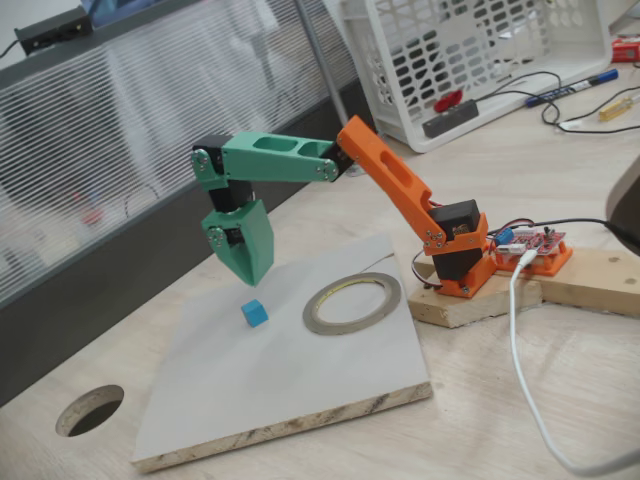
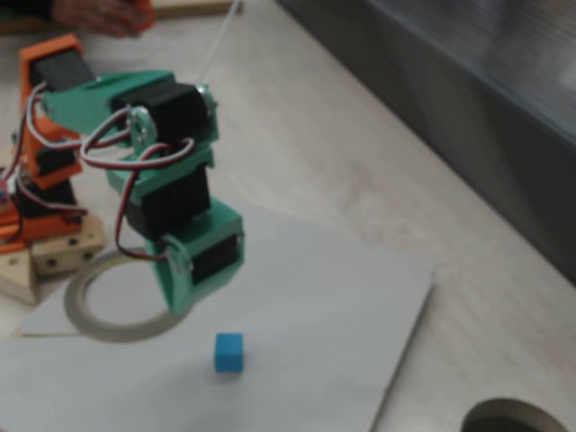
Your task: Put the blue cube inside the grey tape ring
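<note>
The blue cube lies on the white board, apart from everything else. To its right in one fixed view lies the flat grey tape ring, with nothing inside it; in the other fixed view the grey tape ring is at the cube's left. My green gripper points down and hovers a little above the board, just behind the cube and not touching it. Its jaws look shut with nothing between them.
A round dark hole is cut through the wooden tabletop past the board's corner. The arm's orange base stands on wooden blocks with a white cable trailing off. A white basket and pens sit behind. A person's hand rests at the top edge.
</note>
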### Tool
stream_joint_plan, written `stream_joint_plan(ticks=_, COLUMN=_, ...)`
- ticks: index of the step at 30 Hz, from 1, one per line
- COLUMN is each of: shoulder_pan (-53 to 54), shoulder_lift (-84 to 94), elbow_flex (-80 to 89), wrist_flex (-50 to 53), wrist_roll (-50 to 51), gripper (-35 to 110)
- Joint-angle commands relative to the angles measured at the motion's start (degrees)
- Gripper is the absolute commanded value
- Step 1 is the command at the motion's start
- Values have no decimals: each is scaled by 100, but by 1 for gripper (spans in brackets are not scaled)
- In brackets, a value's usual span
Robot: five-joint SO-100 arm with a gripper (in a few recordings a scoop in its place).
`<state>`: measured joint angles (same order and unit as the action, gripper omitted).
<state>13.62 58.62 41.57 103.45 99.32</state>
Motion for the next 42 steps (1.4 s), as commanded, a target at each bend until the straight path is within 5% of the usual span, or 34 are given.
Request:
stream_joint_plan(ticks=1, shoulder_pan=35, shoulder_lift=-158, elbow_flex=-633, wrist_flex=18, wrist_roll=70, gripper=0)
stream_joint_plan(ticks=25, shoulder_pan=44, shoulder_lift=-255, elbow_flex=-624, wrist_flex=105, wrist_roll=26, gripper=2)
stream_joint_plan(ticks=42, shoulder_pan=44, shoulder_lift=-475, elbow_flex=-624, wrist_flex=123, wrist_roll=79, gripper=69)
